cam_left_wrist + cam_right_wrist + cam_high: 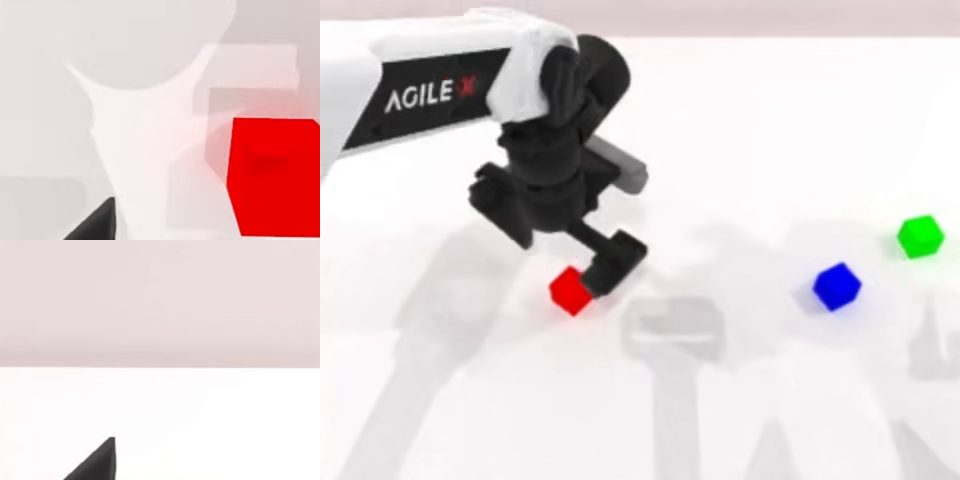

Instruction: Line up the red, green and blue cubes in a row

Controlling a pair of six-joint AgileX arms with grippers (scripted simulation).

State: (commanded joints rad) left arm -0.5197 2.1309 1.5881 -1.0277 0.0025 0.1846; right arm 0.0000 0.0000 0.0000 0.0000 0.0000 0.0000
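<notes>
Left pincer (592, 272) at red cube (570, 291), not gripping it, contact unclear; blue cube (837, 286) well apart.

Matte red cube (570, 290), matte white table (740, 400)

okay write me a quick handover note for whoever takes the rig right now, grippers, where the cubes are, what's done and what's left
Left gripper: low over the table, at the red cube; whether a finger touches the cube's right side cannot be told. It does not grip the cube yet.
Right arm: out of the top view; its wrist view shows only bare table and a fingertip.
Cubes: red left of centre; blue cube far to the right; green cube beyond it near the right edge, a little higher.
Done: nothing lined up yet.
Left: bring all three into one row.
</notes>
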